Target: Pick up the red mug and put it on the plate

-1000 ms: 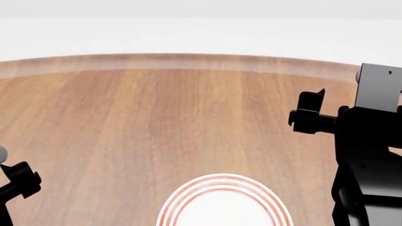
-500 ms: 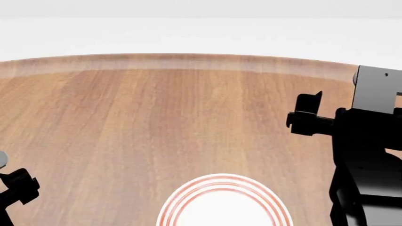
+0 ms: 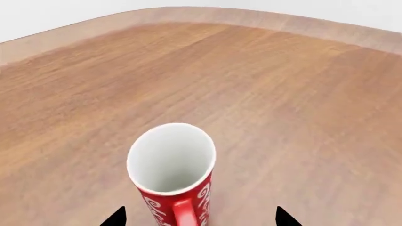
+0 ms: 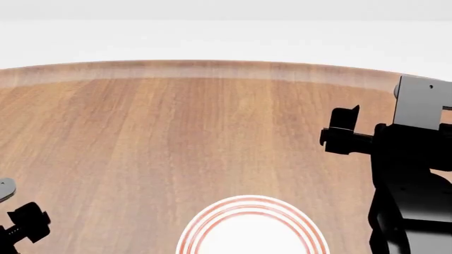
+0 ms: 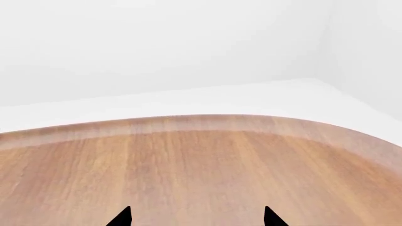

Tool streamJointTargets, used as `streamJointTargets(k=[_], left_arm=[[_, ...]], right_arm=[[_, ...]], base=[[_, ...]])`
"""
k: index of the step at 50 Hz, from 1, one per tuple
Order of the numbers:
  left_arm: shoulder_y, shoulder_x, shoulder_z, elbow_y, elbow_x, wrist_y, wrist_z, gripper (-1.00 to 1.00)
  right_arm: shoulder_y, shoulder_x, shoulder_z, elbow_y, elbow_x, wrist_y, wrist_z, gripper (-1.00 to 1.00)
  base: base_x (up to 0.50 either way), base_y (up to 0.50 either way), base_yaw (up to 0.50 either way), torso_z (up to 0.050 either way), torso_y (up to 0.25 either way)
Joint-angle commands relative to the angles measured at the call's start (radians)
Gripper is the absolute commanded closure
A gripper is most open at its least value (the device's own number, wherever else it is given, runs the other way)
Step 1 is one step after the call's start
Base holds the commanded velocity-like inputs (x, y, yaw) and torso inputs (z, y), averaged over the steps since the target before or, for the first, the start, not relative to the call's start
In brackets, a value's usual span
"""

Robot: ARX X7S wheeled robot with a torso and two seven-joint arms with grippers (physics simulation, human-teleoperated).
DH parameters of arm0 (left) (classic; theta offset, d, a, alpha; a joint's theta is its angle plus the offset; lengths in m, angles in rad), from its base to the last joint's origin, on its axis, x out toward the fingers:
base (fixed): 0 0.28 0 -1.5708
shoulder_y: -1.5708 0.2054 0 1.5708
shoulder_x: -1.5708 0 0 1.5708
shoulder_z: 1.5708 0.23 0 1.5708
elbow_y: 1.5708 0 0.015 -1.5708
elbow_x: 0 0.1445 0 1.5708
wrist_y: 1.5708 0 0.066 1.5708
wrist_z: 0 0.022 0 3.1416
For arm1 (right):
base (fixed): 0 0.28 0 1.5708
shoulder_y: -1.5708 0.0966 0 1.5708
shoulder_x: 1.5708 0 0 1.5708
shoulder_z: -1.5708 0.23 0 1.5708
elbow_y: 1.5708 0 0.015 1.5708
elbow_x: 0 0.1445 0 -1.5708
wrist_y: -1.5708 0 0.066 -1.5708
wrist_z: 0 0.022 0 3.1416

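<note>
- The red mug [image 3: 172,176] stands upright on the wooden table [image 3: 283,94], seen only in the left wrist view; its white inside is empty and its red handle faces the camera.
- The left gripper [image 3: 199,217] hangs just short of the mug with its two dark fingertips set wide apart — one on each side of the mug, neither touching — and it holds nothing.
- In the head view the mug does not show; the left gripper sits low at the near left edge, and the plate [image 4: 253,228] lies at the near middle of the table, so the mug is probably just out of frame to the left.
- The right gripper [image 5: 196,217] is also spread open and empty, over bare wood.
- The mug looks like glazed ceramic: stiff, fairly light while empty, likely slippery and liable to chip if dropped.
- A sound hold is likely across the waisted body, below the rim, with the handle kept clear of the fingers — squeezing the handle itself risks the mug twisting.
</note>
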Motion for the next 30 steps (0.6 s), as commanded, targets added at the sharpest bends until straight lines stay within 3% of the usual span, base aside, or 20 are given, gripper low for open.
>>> streamJointTargets(k=[1, 16, 30], left_arm=[[-0.027, -0.004, 0.006, -0.071, -0.017, -0.013, 0.016, -1.0], [-0.065, -0.011, 0.01, -0.166, -0.027, 0.001, 0.027, -1.0], [-0.179, -0.024, 0.003, -0.466, -0.021, 0.121, 0.055, -1.0]], right_arm=[[-0.002, 0.002, 0.001, 0.003, 0.006, -0.004, -0.001, -1.0], [-0.006, 0.002, 0.001, 0.012, 0.011, -0.01, 0.0, -1.0], [-0.009, 0.002, 0.002, 0.023, 0.017, -0.021, -0.001, -1.0]], base=[[0.0, 0.0, 0.0, 0.0, 0.0], [0.0, 0.0, 0.0, 0.0, 0.0], [0.0, 0.0, 0.0, 0.0, 0.0]])
